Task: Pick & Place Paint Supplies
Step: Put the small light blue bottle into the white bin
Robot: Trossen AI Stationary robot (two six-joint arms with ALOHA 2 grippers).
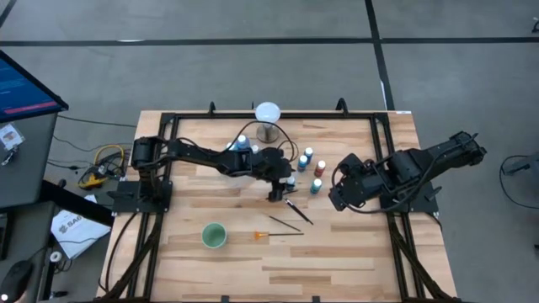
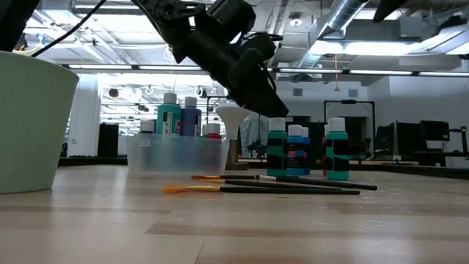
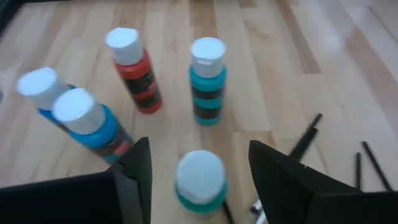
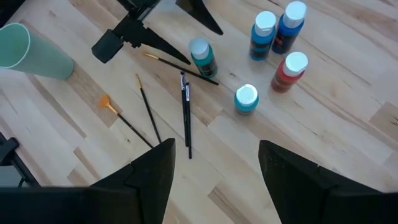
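My left gripper [image 3: 200, 144] is open and slants down over the middle of the table. A white-capped teal bottle [image 3: 200, 185] stands upright on the wood between its fingers, with a gap on each side. Just beyond stand another teal bottle [image 3: 207, 81], a red one [image 3: 137, 71] and two blue ones [image 3: 93, 124]. Several thin dark brushes [image 4: 186, 115] lie flat near them, one of them orange-tipped [image 4: 107, 102]. My right gripper [image 4: 216, 149] is open and hangs high over the table's right side [image 1: 337, 198], holding nothing.
A clear plastic bin [image 2: 176, 155] with several bottles in it stands at the far middle, beside the white globe on its stand [image 1: 267, 114]. A pale green cup [image 1: 213, 236] stands near the front left. Bare wood lies along the near edge.
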